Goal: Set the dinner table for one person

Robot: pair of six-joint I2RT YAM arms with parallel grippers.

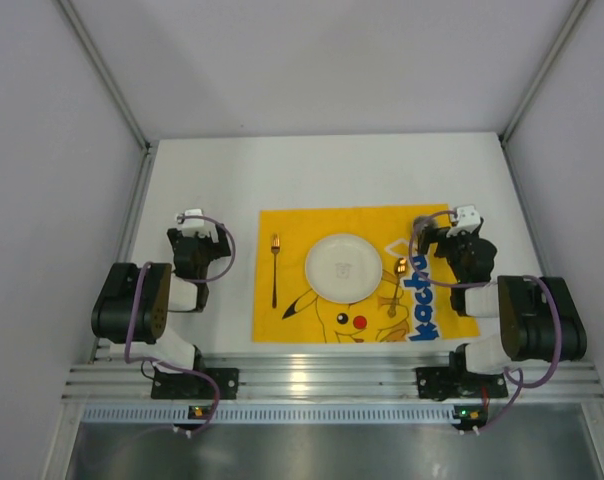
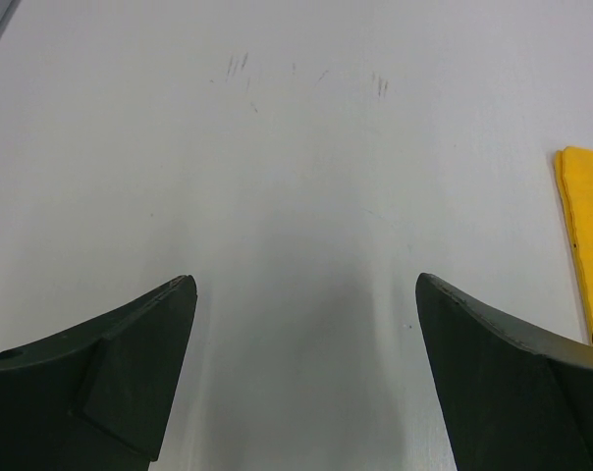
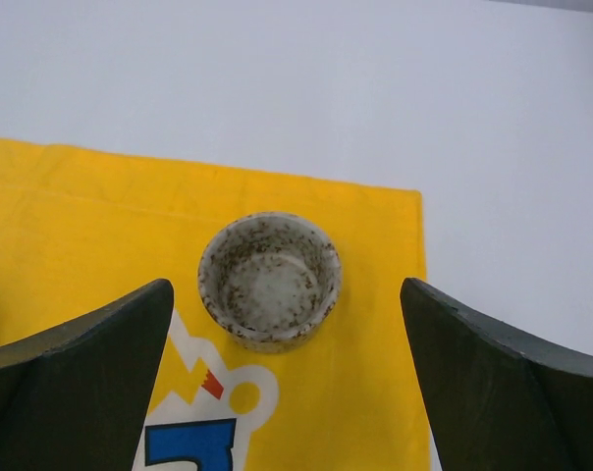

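While its fingers (image 2: 130, 373) stand spread wide on nothing, the left gripper (image 2: 306, 285) hangs over the dinner table (image 1: 332, 165), at 9 o'clock of the yellow mat (image 1: 282, 225). The right gripper (image 3: 287, 285), equally wide and empty, faces a speckled cup (image 3: 269, 280) near the mat's 1 o'clock corner. A white plate (image 1: 342, 267) sits mid-mat, with a fork (image 1: 274, 270) at its 9 o'clock.

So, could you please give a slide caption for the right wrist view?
Open right gripper facing a speckled cup on the yellow mat.
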